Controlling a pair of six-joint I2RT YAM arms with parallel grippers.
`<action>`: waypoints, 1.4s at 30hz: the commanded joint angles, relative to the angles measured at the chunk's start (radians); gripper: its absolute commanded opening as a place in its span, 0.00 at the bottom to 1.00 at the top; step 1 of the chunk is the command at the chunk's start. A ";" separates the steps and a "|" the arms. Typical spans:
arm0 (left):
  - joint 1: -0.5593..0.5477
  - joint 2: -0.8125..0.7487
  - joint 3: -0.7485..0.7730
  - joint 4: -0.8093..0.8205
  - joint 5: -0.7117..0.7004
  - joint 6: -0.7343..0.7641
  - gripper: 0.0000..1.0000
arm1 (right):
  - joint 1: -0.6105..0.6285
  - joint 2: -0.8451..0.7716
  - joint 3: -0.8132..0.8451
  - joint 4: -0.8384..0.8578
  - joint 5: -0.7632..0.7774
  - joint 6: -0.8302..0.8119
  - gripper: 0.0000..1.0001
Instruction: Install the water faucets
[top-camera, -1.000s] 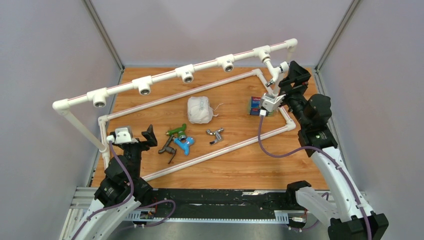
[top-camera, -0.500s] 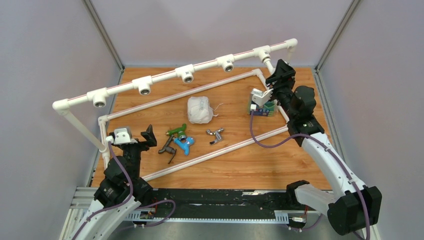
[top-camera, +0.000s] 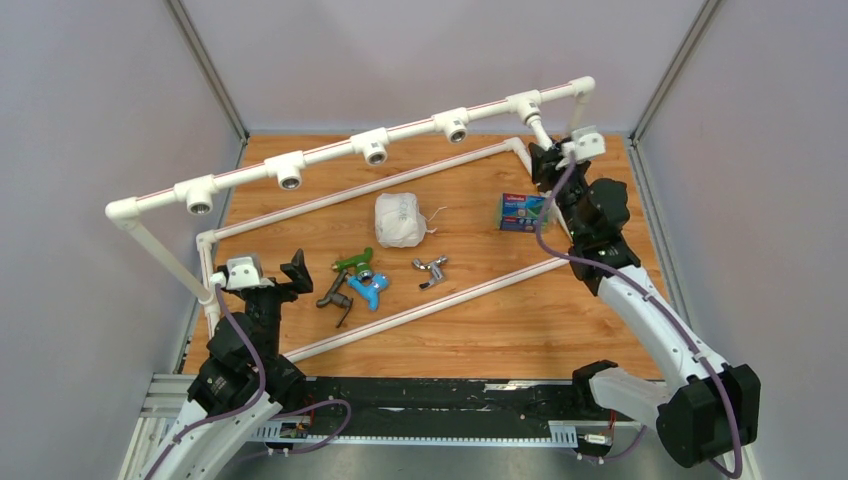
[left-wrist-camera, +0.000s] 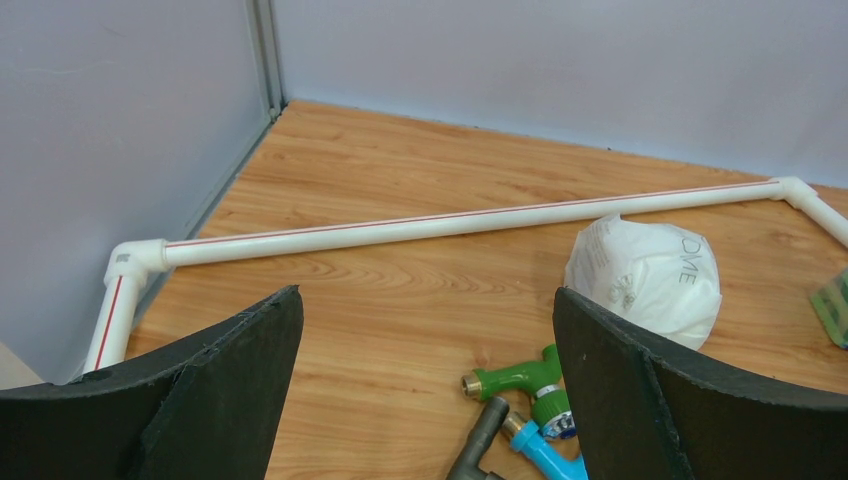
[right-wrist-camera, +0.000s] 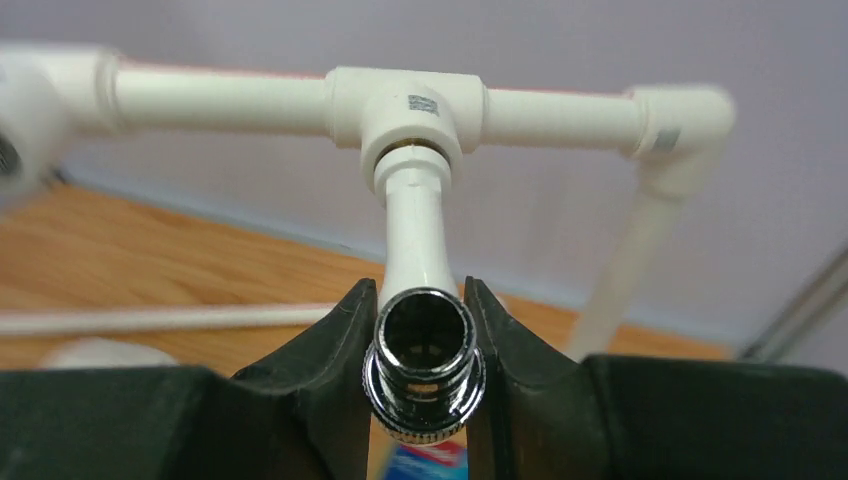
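Note:
A white faucet (right-wrist-camera: 413, 230) with a chrome threaded end (right-wrist-camera: 424, 365) hangs from the rightmost tee (right-wrist-camera: 408, 108) of the raised white pipe rail (top-camera: 330, 152). My right gripper (right-wrist-camera: 420, 292) is shut on it, fingers pressed against both sides of the chrome end; from above the gripper (top-camera: 545, 158) sits just under that tee. My left gripper (left-wrist-camera: 425, 300) stands open over bare wood at the near left (top-camera: 272, 275). The green faucet (left-wrist-camera: 515, 378), blue faucet (left-wrist-camera: 545, 455) and dark grey faucet (left-wrist-camera: 482, 440) lie together just right of it. A chrome faucet (top-camera: 431, 269) lies further right.
A crumpled white bag (top-camera: 399, 219) lies mid-table, and a small blue and green box (top-camera: 522, 212) sits near the right arm. A low white pipe frame (left-wrist-camera: 450, 222) runs around the wooden table. Several open sockets face forward along the raised rail.
My right gripper has swung round from beside the box to under the rightmost tee and closed on the white faucet. The left arm has stayed still.

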 joint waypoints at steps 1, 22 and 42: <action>0.005 -0.009 0.022 0.012 0.000 0.008 1.00 | 0.000 -0.024 -0.016 0.260 0.196 1.097 0.00; 0.005 -0.007 0.020 0.009 0.008 0.005 1.00 | 0.012 -0.104 -0.156 0.328 0.368 1.759 1.00; 0.005 -0.006 0.022 0.012 0.011 0.006 1.00 | 0.012 -0.336 0.009 -0.191 -0.001 -0.015 1.00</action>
